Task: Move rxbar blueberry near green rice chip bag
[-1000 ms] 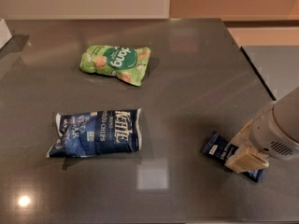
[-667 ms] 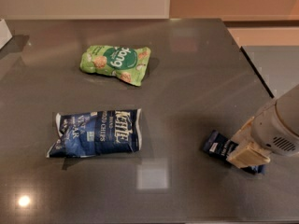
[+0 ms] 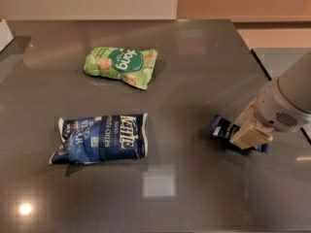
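Note:
The rxbar blueberry [image 3: 221, 127], a slim dark navy bar, is at the right side of the grey table. My gripper [image 3: 250, 134] is over its right half and shut on it; only the bar's left end and a corner at the lower right show. A faint shadow lies under the bar's left end. The green rice chip bag [image 3: 121, 65] lies flat at the back left of the table, far from the bar.
A large navy Kettle chip bag [image 3: 101, 139] lies at the front left, between the bar and the left edge. The table's right edge [image 3: 257, 62] runs close behind my arm. A white object [image 3: 4, 33] sits at the far left edge.
My gripper and the rxbar blueberry have moved together a little up in the picture and slightly left. Both chip bags have stayed put.

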`<action>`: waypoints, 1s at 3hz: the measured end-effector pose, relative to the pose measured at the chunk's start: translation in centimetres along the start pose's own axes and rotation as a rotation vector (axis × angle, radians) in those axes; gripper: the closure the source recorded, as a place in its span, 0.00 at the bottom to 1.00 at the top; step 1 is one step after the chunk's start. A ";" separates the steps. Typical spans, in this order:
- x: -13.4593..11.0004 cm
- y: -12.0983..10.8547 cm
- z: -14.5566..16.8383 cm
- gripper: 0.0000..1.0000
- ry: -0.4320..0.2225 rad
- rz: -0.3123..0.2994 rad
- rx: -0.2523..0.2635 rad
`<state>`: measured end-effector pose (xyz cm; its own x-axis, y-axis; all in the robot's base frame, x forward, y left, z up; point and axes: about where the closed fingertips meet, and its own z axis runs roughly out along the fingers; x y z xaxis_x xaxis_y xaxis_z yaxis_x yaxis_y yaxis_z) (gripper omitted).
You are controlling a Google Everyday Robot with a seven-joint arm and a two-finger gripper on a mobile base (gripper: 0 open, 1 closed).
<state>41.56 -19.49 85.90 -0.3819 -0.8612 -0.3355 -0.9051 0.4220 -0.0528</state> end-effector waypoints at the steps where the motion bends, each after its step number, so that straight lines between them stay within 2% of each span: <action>1: -3.1 -3.8 -0.2 1.00 -0.038 -0.034 0.020; 3: -10.5 -11.9 2.3 1.00 -0.131 -0.133 0.054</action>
<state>56.77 -14.79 87.92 -0.2287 -0.8675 -0.4417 -0.9332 0.3246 -0.1543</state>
